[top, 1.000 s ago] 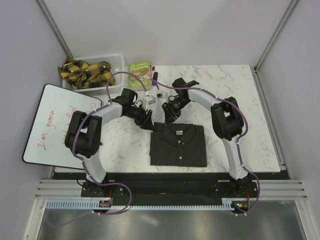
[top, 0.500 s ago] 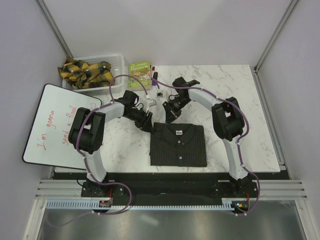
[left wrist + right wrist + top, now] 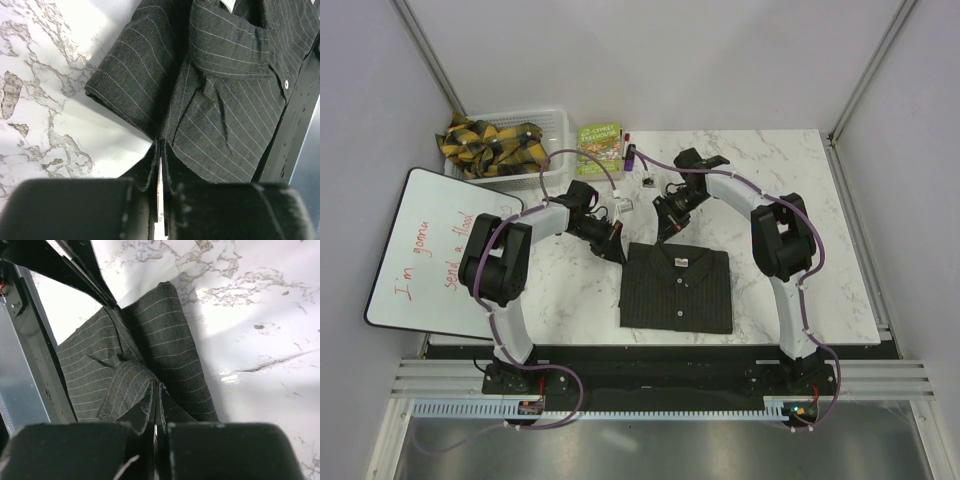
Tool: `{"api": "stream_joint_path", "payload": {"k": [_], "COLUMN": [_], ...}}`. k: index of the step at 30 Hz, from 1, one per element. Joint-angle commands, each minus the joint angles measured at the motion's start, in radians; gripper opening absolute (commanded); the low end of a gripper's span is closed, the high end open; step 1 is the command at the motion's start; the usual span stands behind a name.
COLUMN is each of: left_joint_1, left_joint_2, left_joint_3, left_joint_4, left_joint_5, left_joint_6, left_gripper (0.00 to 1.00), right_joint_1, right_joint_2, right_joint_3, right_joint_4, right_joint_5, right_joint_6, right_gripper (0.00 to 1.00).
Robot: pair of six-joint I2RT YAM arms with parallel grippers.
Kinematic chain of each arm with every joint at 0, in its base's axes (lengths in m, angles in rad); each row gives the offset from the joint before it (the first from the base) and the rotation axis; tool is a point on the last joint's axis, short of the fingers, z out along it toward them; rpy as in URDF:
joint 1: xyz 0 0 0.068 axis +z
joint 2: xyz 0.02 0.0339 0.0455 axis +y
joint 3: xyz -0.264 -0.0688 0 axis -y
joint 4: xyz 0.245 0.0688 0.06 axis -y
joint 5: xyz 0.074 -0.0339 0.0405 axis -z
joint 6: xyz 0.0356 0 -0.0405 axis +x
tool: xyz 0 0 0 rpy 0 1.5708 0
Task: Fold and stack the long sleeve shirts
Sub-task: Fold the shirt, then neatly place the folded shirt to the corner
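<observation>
One long sleeve shirt [image 3: 677,290], dark charcoal with fine pale stripes, lies folded into a rectangle at the near middle of the marble table, collar toward the far side. My left gripper [image 3: 617,250] is shut at the shirt's far left corner. In the left wrist view its tips [image 3: 161,143] pinch the edge of the cloth [image 3: 225,100]. My right gripper [image 3: 663,236] is shut at the far edge beside the collar. The right wrist view shows the striped cloth [image 3: 150,340] puckering into its tips [image 3: 157,385].
A white basket [image 3: 556,122] of yellow-and-black cloth stands at the far left, with a green book [image 3: 600,137] beside it. A whiteboard [image 3: 430,250] with red writing overhangs the table's left edge. Small items [image 3: 647,182] lie beyond the grippers.
Both grippers have closed at the shirt's far edge. The left one slid a little closer to the corner, and the right arm shifted slightly to the right.
</observation>
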Motion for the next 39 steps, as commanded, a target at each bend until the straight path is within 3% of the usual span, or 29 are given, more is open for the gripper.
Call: {"api": "stream_joint_path", "payload": {"k": [1, 10, 12, 13, 14, 15, 16, 19, 22, 23, 24, 25, 26, 27, 30, 34, 39], "left_joint_1": [0.004, 0.005, 0.010, 0.010, 0.014, 0.020, 0.026, 0.034, 0.034, 0.033, 0.033, 0.033, 0.033, 0.033, 0.031, 0.037, 0.046], "left_joint_2": [0.009, -0.034, -0.046, -0.054, -0.083, -0.100, -0.126, -0.225, -0.314, -0.336, -0.370, -0.391, -0.407, -0.423, -0.508, -0.577, -0.582], "left_joint_3": [0.037, 0.026, 0.032, 0.032, 0.029, 0.018, 0.006, -0.063, -0.121, -0.132, -0.153, -0.164, -0.175, -0.199, -0.233, -0.261, -0.250], "left_joint_4": [-0.001, 0.094, 0.101, 0.117, 0.127, 0.135, 0.155, 0.176, 0.178, 0.177, 0.175, 0.173, 0.172, 0.173, 0.169, 0.169, 0.124], "left_joint_5": [-0.011, -0.128, -0.140, -0.174, -0.183, -0.188, -0.182, -0.144, -0.102, -0.088, -0.077, -0.079, -0.083, -0.088, -0.151, -0.218, -0.249], "left_joint_6": [0.004, -0.090, -0.128, -0.151, -0.171, -0.217, -0.243, -0.311, -0.348, -0.354, -0.358, -0.363, -0.361, -0.363, -0.401, -0.410, -0.380], "left_gripper": [0.02, 0.05, 0.23, 0.32, 0.41, 0.45, 0.48, 0.53, 0.55, 0.62, 0.75, 0.95, 1.00, 1.00, 0.99, 0.99, 0.99], "right_joint_1": [-0.007, -0.015, -0.017, -0.020, -0.032, -0.040, -0.050, -0.115, -0.171, -0.169, -0.161, -0.146, -0.098, -0.068, 0.049, 0.132, 0.102], "right_joint_2": [-0.059, -0.075, -0.087, -0.095, -0.105, -0.140, -0.165, -0.289, -0.436, -0.502, -0.530, -0.556, -0.596, -0.610, -0.633, -0.561, -0.461], "right_joint_3": [-0.020, -0.016, -0.008, 0.001, 0.003, 0.003, -0.009, -0.101, -0.278, -0.323, -0.369, -0.459, -0.500, -0.537, -0.650, -0.686, -0.675], "right_joint_4": [0.035, 0.141, 0.170, 0.176, 0.178, 0.190, 0.195, 0.215, 0.209, 0.188, 0.152, 0.140, 0.128, 0.134, 0.173, 0.233, 0.252], "right_joint_5": [0.024, 0.116, 0.159, 0.174, 0.183, 0.190, 0.199, 0.191, 0.101, 0.082, 0.072, 0.081, 0.102, 0.137, 0.316, 0.468, 0.575], "right_joint_6": [-0.011, 0.053, 0.074, 0.096, 0.110, 0.126, 0.160, 0.205, 0.210, 0.165, 0.157, 0.147, 0.128, 0.118, 0.111, 0.110, 0.096], "right_gripper": [0.00, 0.00, 0.04, 0.22, 0.31, 0.36, 0.48, 0.59, 0.60, 0.61, 0.65, 0.66, 0.68, 0.69, 0.90, 0.93, 0.95]}}
